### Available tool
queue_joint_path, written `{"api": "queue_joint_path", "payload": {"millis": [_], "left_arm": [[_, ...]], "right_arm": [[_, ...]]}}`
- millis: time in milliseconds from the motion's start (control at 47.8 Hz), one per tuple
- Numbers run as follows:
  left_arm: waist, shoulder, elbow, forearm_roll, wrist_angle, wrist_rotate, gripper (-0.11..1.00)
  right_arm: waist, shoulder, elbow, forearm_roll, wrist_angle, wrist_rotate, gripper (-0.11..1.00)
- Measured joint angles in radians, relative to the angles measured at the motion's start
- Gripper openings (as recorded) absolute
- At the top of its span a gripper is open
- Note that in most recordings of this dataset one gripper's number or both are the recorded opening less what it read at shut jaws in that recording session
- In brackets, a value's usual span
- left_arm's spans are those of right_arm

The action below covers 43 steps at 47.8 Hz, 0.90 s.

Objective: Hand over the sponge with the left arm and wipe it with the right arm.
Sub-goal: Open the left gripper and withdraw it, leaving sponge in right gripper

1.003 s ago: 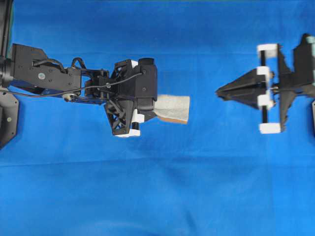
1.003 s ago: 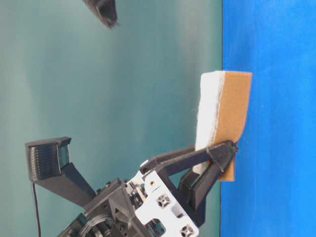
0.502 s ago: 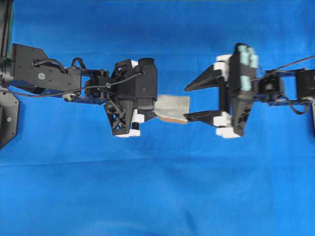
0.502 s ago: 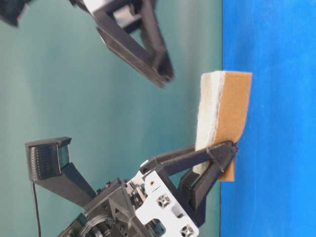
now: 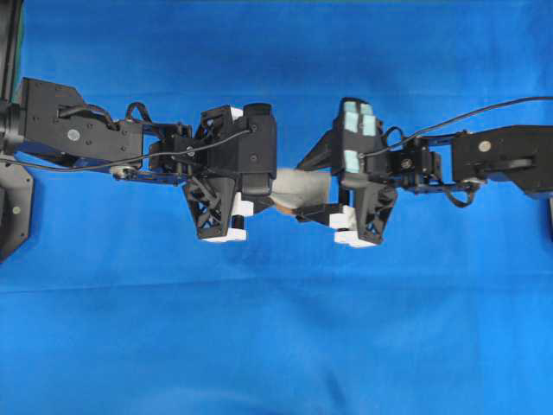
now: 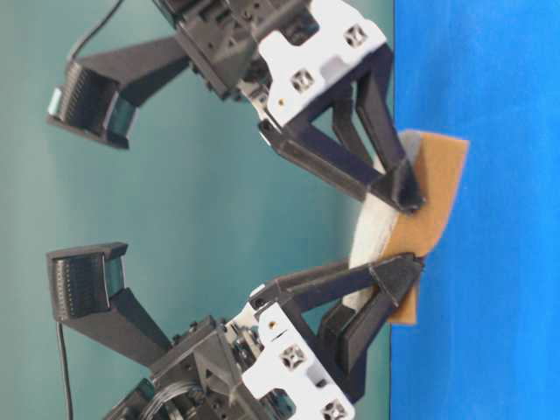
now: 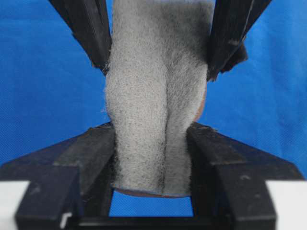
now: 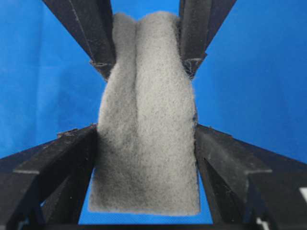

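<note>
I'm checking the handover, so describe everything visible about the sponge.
The sponge is a small rectangular block, fuzzy pale grey on one face with a thick orange-tan backing. It hangs above the blue cloth, pinched and creased lengthwise at one end by the left gripper. The right gripper straddles its other end, fingers at both sides. It bows slightly between them.

Blue cloth (image 5: 276, 346) covered the counter across the whole overhead view, plain, with faint creases and soft folds running sideways through its lower part. Same blue filled the background in both wrist views. Teal-green backdrop wall (image 6: 219, 219) stood behind, meeting the blue surface along a straight edge in the table-level view.
</note>
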<state>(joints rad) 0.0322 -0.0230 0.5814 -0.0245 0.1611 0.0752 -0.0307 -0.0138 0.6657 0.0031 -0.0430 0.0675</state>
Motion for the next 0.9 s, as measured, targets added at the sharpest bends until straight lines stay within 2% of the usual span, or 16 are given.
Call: {"api": "queue_joint_path", "payload": {"millis": [314,397,585,690,732,899], "left_arm": [[-0.014,0.0,0.0,0.002,0.0,0.005,0.32],[-0.014,0.0,0.0,0.003,0.0,0.006,0.32],[-0.02,0.0,0.0,0.003,-0.012,0.008,0.3],[-0.02,-0.003,0.005,0.003,-0.034,0.005,0.29],[-0.02,-0.011,0.009,0.003,-0.046,0.005,0.35],[-0.026,-0.064,0.052,0.003,-0.112,-0.009,0.81]], "right_arm": [[0.003,0.003,-0.005,-0.002,0.009,-0.003,0.7],[0.003,0.003,-0.005,-0.003,0.011,-0.006,0.6],[0.002,-0.002,-0.005,-0.008,0.018,-0.009,0.17],[0.002,-0.018,0.0,-0.008,0.021,-0.011,0.14],[0.002,-0.026,0.005,-0.009,0.021,-0.011,0.14],[0.002,-0.057,0.026,-0.009,0.023,-0.014,0.14]]}}
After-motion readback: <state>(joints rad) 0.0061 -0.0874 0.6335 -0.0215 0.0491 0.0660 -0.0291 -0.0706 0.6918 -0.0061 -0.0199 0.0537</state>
